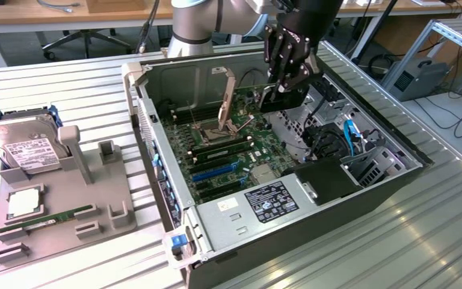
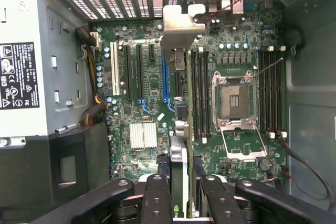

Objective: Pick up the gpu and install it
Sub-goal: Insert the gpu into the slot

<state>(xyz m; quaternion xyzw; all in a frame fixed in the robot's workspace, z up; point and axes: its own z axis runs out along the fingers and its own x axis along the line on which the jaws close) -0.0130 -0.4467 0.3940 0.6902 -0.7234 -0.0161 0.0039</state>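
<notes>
Holding the gpu (image 2: pixel 178 156) edge-on in the jaws, just above the motherboard (image 2: pixel 147 87). Looks light, stiff, fragile, so best gripped gently along the top edge.

My arm (image 1: pixel 192 24) stands upright at the back of the exterior view, and my black wrist (image 1: pixel 311 15) tips my claw (image 1: pixel 286 84) downward. Its fingers (image 2: pixel 157 195) are drawn partly in, clamped on both faces of the gpu (image 2: pixel 178 153), which stands edge-on between them.
</notes>
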